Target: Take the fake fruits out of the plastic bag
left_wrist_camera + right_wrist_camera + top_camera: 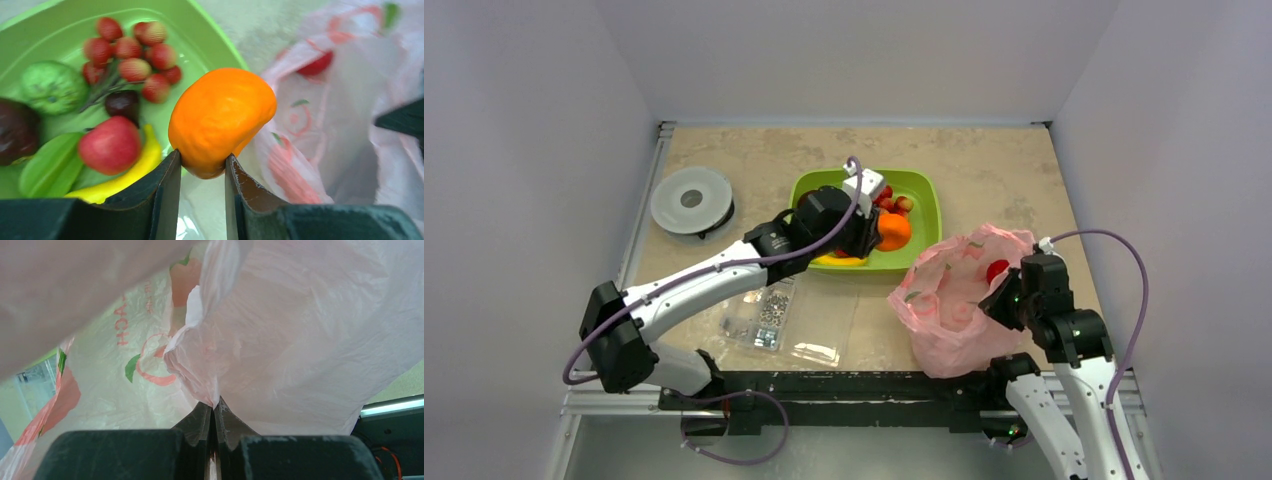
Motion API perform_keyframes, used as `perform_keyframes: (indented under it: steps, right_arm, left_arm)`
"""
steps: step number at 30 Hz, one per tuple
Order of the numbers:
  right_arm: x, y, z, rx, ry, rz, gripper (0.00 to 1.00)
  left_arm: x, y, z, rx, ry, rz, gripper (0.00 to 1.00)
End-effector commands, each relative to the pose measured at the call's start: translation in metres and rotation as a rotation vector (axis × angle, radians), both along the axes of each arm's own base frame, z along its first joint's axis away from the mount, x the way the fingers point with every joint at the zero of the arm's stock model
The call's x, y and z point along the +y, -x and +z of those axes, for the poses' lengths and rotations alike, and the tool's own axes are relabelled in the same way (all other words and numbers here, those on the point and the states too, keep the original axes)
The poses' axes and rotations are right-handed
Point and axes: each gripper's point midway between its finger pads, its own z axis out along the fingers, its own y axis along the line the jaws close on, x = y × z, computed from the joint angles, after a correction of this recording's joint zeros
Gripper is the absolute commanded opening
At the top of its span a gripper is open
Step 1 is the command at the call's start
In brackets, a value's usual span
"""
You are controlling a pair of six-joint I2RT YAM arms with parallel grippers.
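Clamping orange fruit (220,120), left tool (202,170) half-spread; right tool (213,412) pinching bag (300,340).

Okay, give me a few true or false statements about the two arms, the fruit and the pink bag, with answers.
1. The left tool grips the orange fruit. True.
2. The right tool is open, clear of the plastic bag. False: it is shut on the bag's film.
3. A red fruit shows inside the bag. True.
4. The banana lies in the bag. False: it lies in the green tray.
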Motion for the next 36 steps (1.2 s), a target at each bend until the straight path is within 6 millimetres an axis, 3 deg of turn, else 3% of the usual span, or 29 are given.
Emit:
perform_keyframes:
  steps: [1, 9, 12, 17, 20, 23, 29, 33, 36]
  right_arm:
    - [-0.004, -0.008, 0.016, -0.052, 0.005, -0.031, 0.0]
    - [0.007, -0.011, 0.016, -0.064, -0.021, 0.037, 0.0]
    - [0.025, -0.012, 0.021, -0.085, -0.09, 0.122, 0.0]
    - [0.041, -0.028, 0.059, -0.267, -0.123, 0.245, 0.0]
    - [0.046, -0.04, 0.089, -0.38, -0.111, 0.302, 0.0]
    - [0.044, -0.053, 0.112, -0.425, -0.05, 0.339, 0.0]
    - [0.013, -0.074, 0.139, -0.372, 0.175, 0.314, 0.0]
    - [0.01, -0.073, 0.156, -0.378, 0.232, 0.355, 0.0]
    - [0.01, -0.069, 0.155, -0.361, 0.236, 0.377, 0.0]
  left_arm:
    - [0.043, -0.044, -0.005, 0.038, -0.026, 0.265, 0.0]
    - [0.071, -0.113, -0.034, 0.168, -0.093, 0.49, 0.0]
    - [0.081, -0.134, -0.046, 0.19, -0.1, 0.534, 0.01]
    - [0.097, -0.149, -0.06, 0.226, -0.107, 0.575, 0.44]
    - [0.102, -0.147, -0.06, 0.242, -0.094, 0.575, 0.59]
    - [0.096, -0.136, -0.043, 0.229, -0.02, 0.519, 0.69]
    - [0.08, -0.109, -0.002, 0.219, 0.113, 0.369, 0.76]
    - [0.06, -0.085, 0.026, 0.225, 0.223, 0.205, 0.77]
    - [0.036, -0.06, 0.05, 0.225, 0.358, 0.04, 0.75]
